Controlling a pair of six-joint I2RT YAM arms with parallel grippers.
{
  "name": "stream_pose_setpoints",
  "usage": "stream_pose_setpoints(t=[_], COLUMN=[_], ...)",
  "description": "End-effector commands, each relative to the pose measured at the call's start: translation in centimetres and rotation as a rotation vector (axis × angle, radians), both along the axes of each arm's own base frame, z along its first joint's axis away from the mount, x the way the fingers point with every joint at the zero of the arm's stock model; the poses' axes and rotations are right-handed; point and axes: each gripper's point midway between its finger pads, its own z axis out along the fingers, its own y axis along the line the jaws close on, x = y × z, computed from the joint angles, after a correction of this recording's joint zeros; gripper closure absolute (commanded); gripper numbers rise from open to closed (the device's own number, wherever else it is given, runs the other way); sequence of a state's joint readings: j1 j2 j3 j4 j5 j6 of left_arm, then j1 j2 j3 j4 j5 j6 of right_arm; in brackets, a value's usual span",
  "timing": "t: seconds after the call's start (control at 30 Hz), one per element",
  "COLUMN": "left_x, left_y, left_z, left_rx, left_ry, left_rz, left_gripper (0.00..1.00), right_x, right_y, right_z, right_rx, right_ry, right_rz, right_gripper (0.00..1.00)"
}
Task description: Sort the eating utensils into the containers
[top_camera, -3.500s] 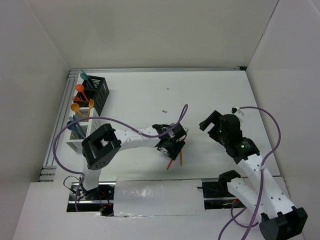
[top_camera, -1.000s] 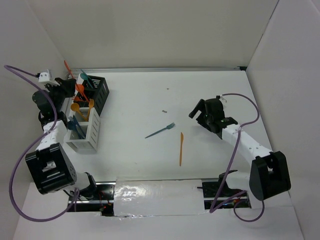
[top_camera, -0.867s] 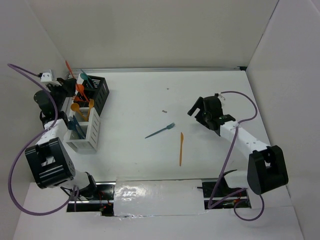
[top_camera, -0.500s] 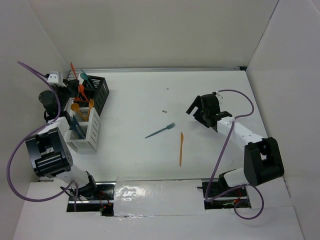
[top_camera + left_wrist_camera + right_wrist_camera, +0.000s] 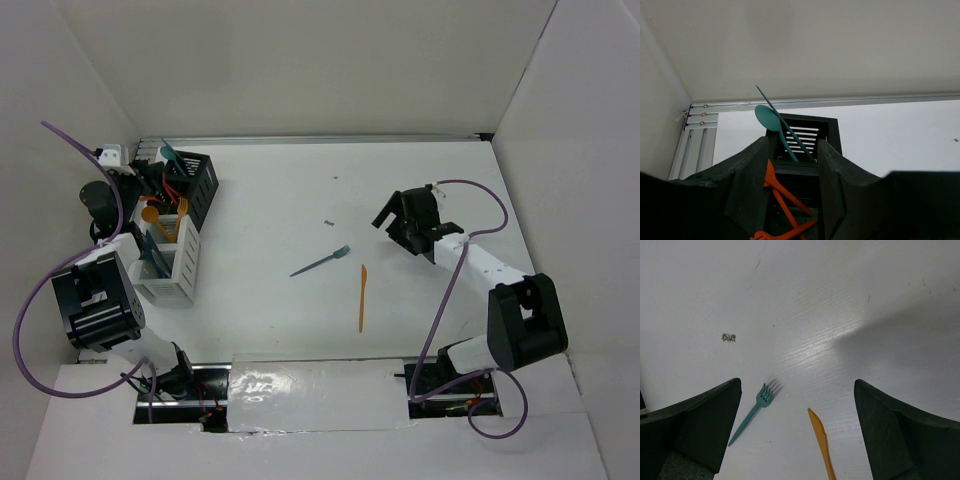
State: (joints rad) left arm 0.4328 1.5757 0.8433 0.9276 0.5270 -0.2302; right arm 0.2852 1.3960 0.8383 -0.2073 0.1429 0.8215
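Right jaws gape above teal fork and orange knife; left jaws, apart, flank orange utensils in black caddy.

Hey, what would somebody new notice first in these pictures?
Two stray utensils lie on the white table: a teal fork mid-table and an orange knife just right of it. At far left, the black caddy and white caddy bristle with colourful cutlery.

Thin matt plastic teal fork and orange utensil on smooth, faintly glossy white table
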Motion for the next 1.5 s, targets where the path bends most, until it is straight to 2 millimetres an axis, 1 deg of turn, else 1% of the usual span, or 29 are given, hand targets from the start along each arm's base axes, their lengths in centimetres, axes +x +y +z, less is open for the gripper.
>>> stream_pose_setpoints(t=[0.0,0.13,0.17,0.2,0.23,0.27,0.33,0.37,0.4,0.43,0.47,0.5,0.53,0.57,0.6,0.67,0.7,0.77,0.8,0.83,0.93,0.97,1.0,1.07,1.2,1.27,1.3,1.4,1.47], left_x=[0.1,-0.8,-1.0,-1.3,-1.6,-2.3,-3.0,-3.4,-3.0,-3.1,-3.6,-4.2,-3.9,-4.7,-6.3,-7.3,-6.6,-8.9,-11.6,-12.1,-18.3,-18.0,-20.9,-22.0,-24.8,-25.5,-26.0,-26.6,-26.4], left_y=[0.5,0.0,-0.8,-1.3,-2.4,-4.3,-6.9,-9.0,-9.6,-12.6,-15.2,-19.9,-19.2,-21.9,-27.0,-30.9,-30.0,-35.6,-38.8,-38.8,-44.2,-43.9,-46.3,-47.4,-50.0,-50.6,-50.8,-50.3,-50.2], left_z=[2.9,7.0,6.9,10.1,10.6,8.6,12.0,12.0,12.9,14.1,13.1,12.9,13.1,11.8,10.8,7.4,6.1,2.2,1.2,0.3,-3.2,-4.4,-5.2,-7.7,-11.0,-11.8,-13.7,-16.1,-16.6], left_rx=[0.093,0.093,0.09,0.133,0.137,0.119,0.169,0.164,0.318,0.367,0.364,0.405,0.419,0.428,0.43,0.408,0.361,0.319,0.325,0.309,0.291,0.223,0.227,0.149,0.143,0.152,0.187,0.207,0.202], left_ry=[-0.098,-0.143,-0.106,-0.144,-0.109,0.014,0.016,0.052,0.008,-0.014,0.046,0.042,0.059,0.097,0.106,0.205,0.278,0.441,0.479,0.525,0.683,0.785,0.842,1.036,1.185,1.219,1.259,1.326,1.318], left_rz=[0.025,0.007,-0.044,-0.081,-0.139,-0.261,-0.352,-0.399,-0.376,-0.425,-0.483,-0.584,-0.562,-0.631,-0.752,-0.793,-0.742,-0.76,-0.845,-0.871,-1.007,-0.942,-0.97,-0.762,-0.575,-0.466,-0.435,-0.295,-0.26], left_gripper=[0.43,0.35,0.3,0.3,0.29,0.27,0.22,0.21,0.18,0.17,0.17,0.17,0.16,0.16,0.17,0.17,0.18,0.21,0.23,0.24,0.25,0.25,0.25,0.25,0.24,0.25,0.24,0.24,0.25], right_x=[2.1,2.4,2.4,2.3,2.1,2.1,1.7,1.4,1.4,1.1,0.6,0.3,-0.3,-0.9,-1.4,-2.9,-3.5,-5.3,-6.0,-6.6,-9.2,-10.1,-10.7,-12.0,-13.5,-13.9,-14.1,-14.3,-14.4], right_y=[0.4,0.3,0.2,0.3,0.2,0.2,-0.1,-0.3,-0.2,-0.4,-0.6,-0.6,-0.7,-1.0,-1.0,-1.8,-2.1,-3.3,-3.6,-4.0,-4.7,-4.9,-5.2,-5.8,-6.4,-6.4,-6.4,-6.3,-6.4], right_z=[2.2,2.3,2.4,2.5,2.7,3.0,3.4,3.1,3.3,3.2,3.2,3.4,2.9,3.0,3.0,3.4,3.6,4.1,3.9,4.2,4.4,5.1,4.9,5.9,6.4,6.7,6.8,7.4,7.6], right_rx=[0.017,0.005,0.003,0.0,-0.003,-0.007,-0.013,-0.015,-0.012,-0.013,-0.009,-0.006,-0.012,-0.012,-0.006,-0.014,-0.02,-0.046,-0.051,-0.061,-0.057,-0.051,-0.051,-0.045,-0.042,-0.045,-0.051,-0.044,-0.039], right_ry=[-0.079,-0.083,-0.085,-0.088,-0.088,-0.096,-0.106,-0.1,-0.107,-0.104,-0.099,-0.099,-0.077,-0.078,-0.072,-0.077,-0.076,-0.066,-0.052,-0.055,-0.054,-0.074,-0.073,-0.099,-0.121,-0.124,-0.126,-0.139,-0.151], right_rz=[-0.008,0.0,0.002,0.009,0.01,0.015,0.008,0.007,0.009,0.006,0.0,-0.001,0.001,-0.004,0.002,-0.007,-0.015,-0.043,-0.045,-0.053,-0.048,-0.048,-0.061,-0.079,-0.09,-0.072,-0.067,-0.057,-0.06], right_gripper=[0.0,0.0,0.0,0.0,0.0,0.0,0.0,0.0,0.0,0.0,0.0,0.0,0.0,0.0,0.0,0.0,0.0,0.0,0.0,0.0,0.0,0.0,0.0,0.0,0.0,0.0,0.0,0.0,0.0])
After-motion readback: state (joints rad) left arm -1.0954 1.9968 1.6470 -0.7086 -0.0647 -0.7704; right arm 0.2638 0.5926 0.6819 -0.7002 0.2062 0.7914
